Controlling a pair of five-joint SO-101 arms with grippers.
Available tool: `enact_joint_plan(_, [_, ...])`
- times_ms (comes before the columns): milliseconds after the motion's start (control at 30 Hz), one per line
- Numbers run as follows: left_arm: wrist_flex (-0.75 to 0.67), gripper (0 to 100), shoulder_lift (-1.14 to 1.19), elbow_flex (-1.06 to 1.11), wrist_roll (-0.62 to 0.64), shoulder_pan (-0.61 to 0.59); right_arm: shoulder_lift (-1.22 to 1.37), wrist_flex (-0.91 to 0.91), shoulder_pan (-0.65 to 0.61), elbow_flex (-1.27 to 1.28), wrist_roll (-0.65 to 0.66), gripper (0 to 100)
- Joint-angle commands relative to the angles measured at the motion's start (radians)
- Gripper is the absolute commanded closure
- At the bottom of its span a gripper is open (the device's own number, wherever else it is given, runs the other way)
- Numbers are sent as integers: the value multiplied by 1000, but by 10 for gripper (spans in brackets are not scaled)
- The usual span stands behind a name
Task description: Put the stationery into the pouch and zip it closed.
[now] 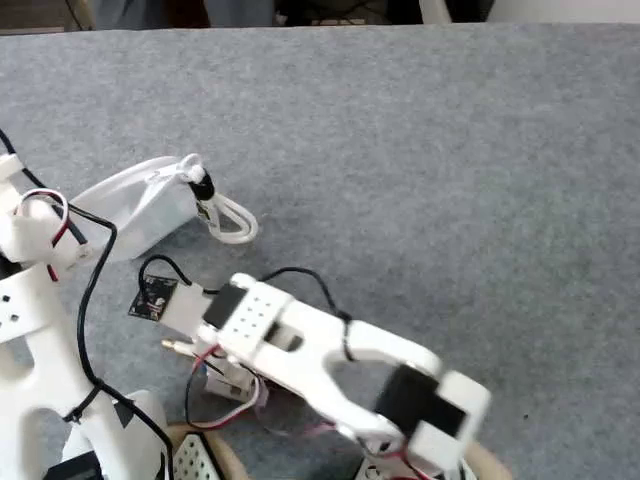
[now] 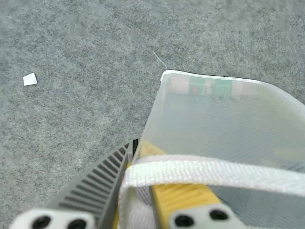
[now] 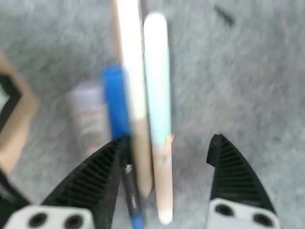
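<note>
The left gripper (image 2: 135, 151) holds its jaws clamped on the rim of the translucent white mesh pouch (image 1: 140, 205) on the grey tabletop (image 1: 450, 150). The right gripper (image 3: 167, 143) hangs, jaws open, over blue, cream and pale-blue pens (image 3: 155, 86).

There are one white mesh pouch (image 1: 140, 205), one beige pencil (image 3: 131, 86), one pale blue pen (image 3: 156, 86), one blue pen (image 3: 116, 105), one short whitish tube (image 3: 88, 119) and one paper scrap (image 2: 30, 79).

A white mesh pouch (image 1: 135, 205) lies apart from three pens (image 3: 157, 86) lying side by side.
</note>
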Motion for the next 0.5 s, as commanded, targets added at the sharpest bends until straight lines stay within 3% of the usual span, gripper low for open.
enact_joint_plan(0, [3, 972, 17, -10, 11, -50, 61, -41, 17, -54, 8, 730])
enact_joint_plan(367, [3, 972, 9, -12, 9, -48, 237, -74, 20, -140, 8, 731])
enact_joint_plan(467, [3, 972, 9, -12, 9, -48, 288, -74, 31, -157, 8, 781])
